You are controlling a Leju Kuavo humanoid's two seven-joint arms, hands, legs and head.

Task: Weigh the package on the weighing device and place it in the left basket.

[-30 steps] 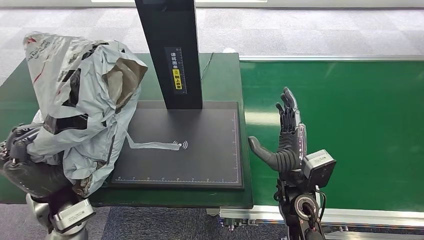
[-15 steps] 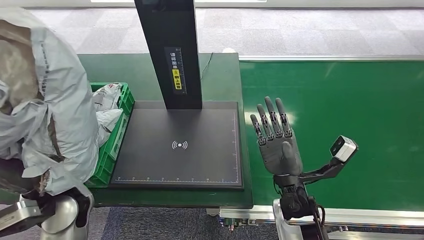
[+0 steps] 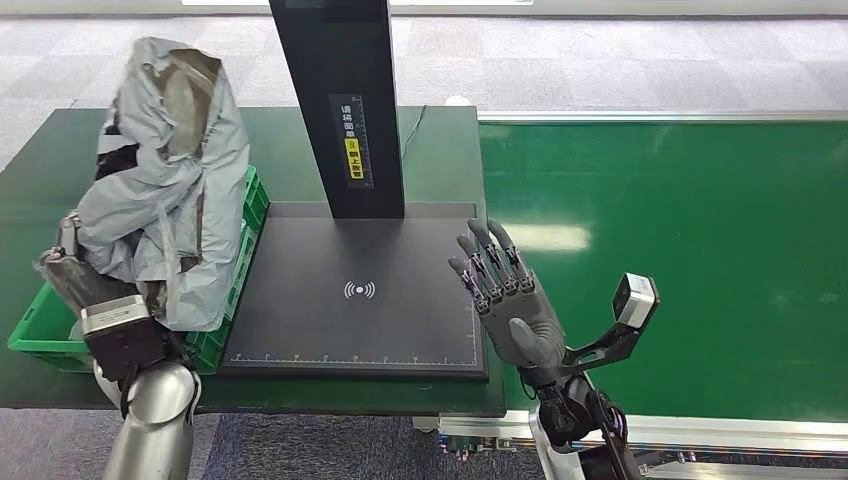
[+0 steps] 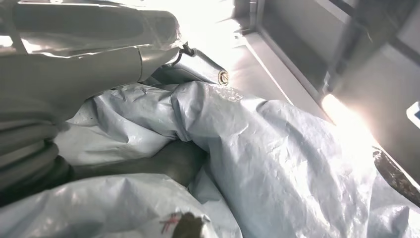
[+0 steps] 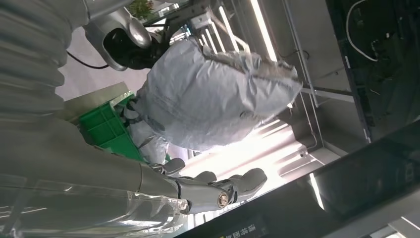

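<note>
Head view: a dark green tabletop (image 3: 440,150) with a flat black weighing device (image 3: 400,300) lying on it, white ruler marks along its edges and a small white wave sign near its middle. Black post (image 3: 340,100) standing up at the back of the plate, with a small label of white and yellow marks. Bright green belt (image 3: 680,260) lying just beside the tabletop on the right, shiny, with a silver rail at its far edge. Grey carpet floor (image 3: 600,60) in squares behind it all. Green basket (image 3: 228,262) sitting on the left of the tabletop, touching the plate's left side. Big crinkly grey package (image 3: 165,190) held up over the basket, its lower end hanging down at the rim. Left hand (image 3: 75,275) gripping the package from the left, fingers (image 4: 173,158) wrapped in the folds of the bag. Right hand (image 3: 505,300) raised over the right edge of the plate, palm up, fingers spread apart, holding nothing. Right wrist view: ceiling with long bright light strips (image 5: 265,25) above the package (image 5: 218,94).
</note>
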